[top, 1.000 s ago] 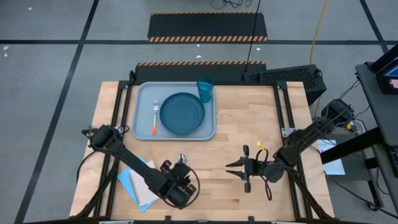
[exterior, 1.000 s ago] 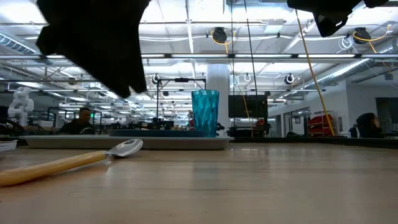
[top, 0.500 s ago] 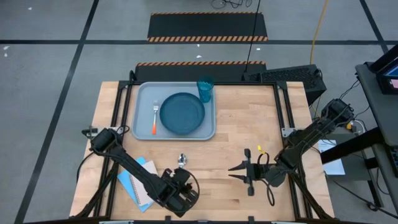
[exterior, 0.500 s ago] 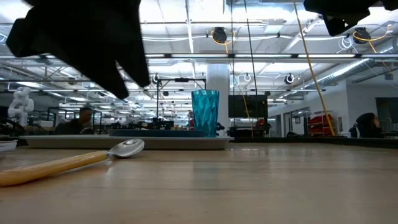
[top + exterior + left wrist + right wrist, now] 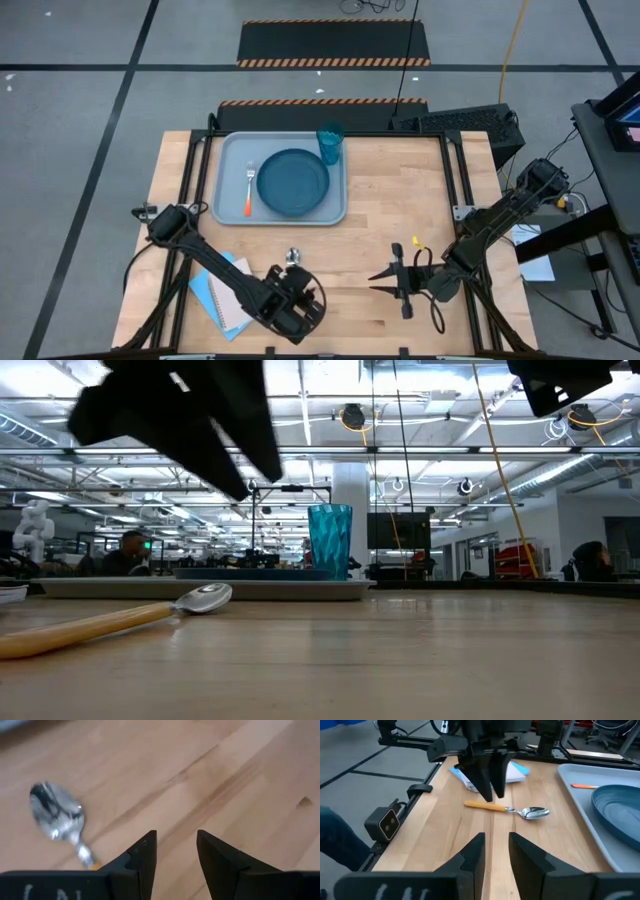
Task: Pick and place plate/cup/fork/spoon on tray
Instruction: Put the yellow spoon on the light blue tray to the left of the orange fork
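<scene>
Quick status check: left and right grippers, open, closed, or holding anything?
Left gripper: open slightly, empty, above the spoon.
Right gripper: open slightly, empty, over bare table.

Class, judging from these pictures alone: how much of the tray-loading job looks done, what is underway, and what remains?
Done: the plate, the fork and the cup sit on the tray.
Underway: the left end effector hangs above the spoon's handle, fingers a little apart, holding nothing.
Left: the spoon lies on the wooden table, to be grasped and placed on the tray. The right end effector waits open, off to the side.
</scene>
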